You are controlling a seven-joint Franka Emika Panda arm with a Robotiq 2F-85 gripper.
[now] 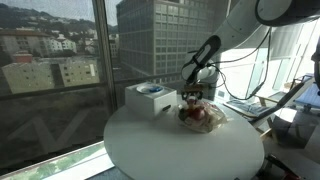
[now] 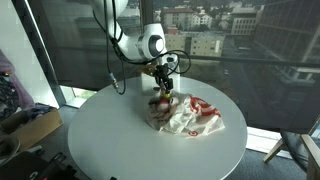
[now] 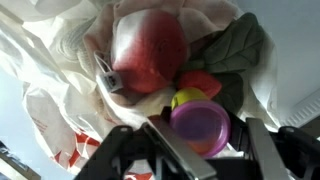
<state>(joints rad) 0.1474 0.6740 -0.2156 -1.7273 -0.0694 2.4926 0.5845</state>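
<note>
The round white surface (image 2: 105,140) carries everything, seen in both exterior views. A crumpled white plastic bag (image 2: 195,118) with red print lies near its middle, its mouth slumped open so the contents show from above. A white box (image 1: 150,98) stands just beside it. Inside the bag, the wrist view shows a red round soft toy with a tag, a dark green cloth-like piece (image 3: 232,50) and a small purple cup (image 3: 200,122). The cup looks to be sitting mouth or lid up, its axis pointing toward the camera, so it has no long side across the view. The tool (image 2: 161,95) hangs over the bag, jaws about half closed either side of the cup and most likely gripping it.
</note>
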